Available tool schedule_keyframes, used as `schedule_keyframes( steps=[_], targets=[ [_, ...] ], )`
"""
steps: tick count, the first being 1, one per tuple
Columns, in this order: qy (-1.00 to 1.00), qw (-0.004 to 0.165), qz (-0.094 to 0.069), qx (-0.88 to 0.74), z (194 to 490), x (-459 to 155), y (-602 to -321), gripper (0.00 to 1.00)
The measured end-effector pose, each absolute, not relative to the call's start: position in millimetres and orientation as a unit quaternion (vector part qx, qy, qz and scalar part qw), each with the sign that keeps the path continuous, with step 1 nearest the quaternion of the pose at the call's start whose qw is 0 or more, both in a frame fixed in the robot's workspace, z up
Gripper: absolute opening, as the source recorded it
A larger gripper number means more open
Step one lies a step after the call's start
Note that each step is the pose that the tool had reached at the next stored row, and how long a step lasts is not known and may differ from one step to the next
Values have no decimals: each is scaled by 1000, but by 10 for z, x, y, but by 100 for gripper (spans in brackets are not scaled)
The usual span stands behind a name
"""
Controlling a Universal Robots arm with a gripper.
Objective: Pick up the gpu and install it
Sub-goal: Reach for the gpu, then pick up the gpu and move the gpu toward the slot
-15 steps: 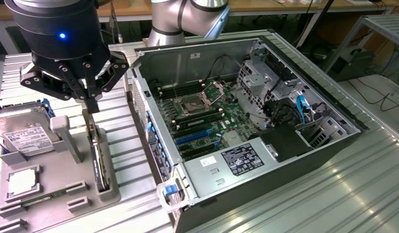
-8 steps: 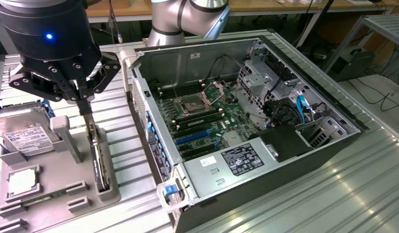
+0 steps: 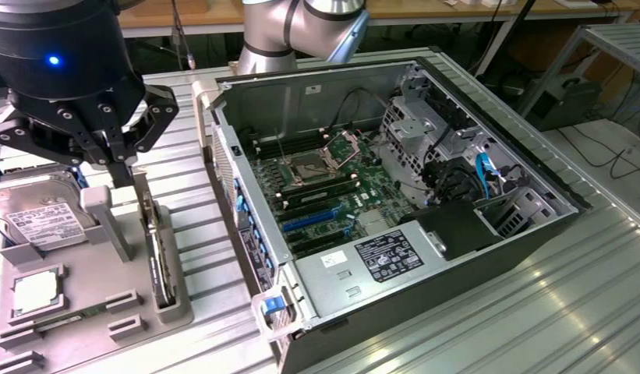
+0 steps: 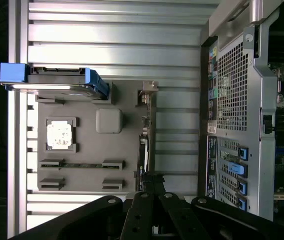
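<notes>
The gpu (image 3: pixel 157 248) stands on edge in a slot of the grey holder tray (image 3: pixel 86 269), on the exterior view's left, beside the open computer case (image 3: pixel 569 199). In the wrist view the gpu (image 4: pixel 143 142) is a thin dark strip along the tray's edge. My gripper (image 3: pixel 122 179) hangs over the tray with its fingers pressed together and nothing visibly between them. In the wrist view the gripper (image 4: pixel 151 176) has its tips over one end of the card; I cannot tell whether they touch it.
On the tray are a hard drive (image 3: pixel 33 218) with blue rails (image 4: pixel 52 80), a processor (image 3: pixel 36 292) and a memory stick (image 4: pixel 82 164). The case lies open with its motherboard and blue expansion slots (image 3: pixel 304 222) exposed. A ribbed metal table (image 3: pixel 569 312) surrounds it.
</notes>
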State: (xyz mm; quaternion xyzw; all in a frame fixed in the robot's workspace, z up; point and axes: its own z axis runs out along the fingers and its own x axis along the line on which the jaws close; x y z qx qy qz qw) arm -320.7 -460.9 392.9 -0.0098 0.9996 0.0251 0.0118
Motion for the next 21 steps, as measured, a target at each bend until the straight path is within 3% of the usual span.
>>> schedule_keyframes(
  steps=[19, 21],
  targets=[
    [1000, 12, 25, -10, 3926, -3246, -4609, 11],
    [1000, 12, 25, -10, 3926, -3245, -4609, 24]
  ],
)
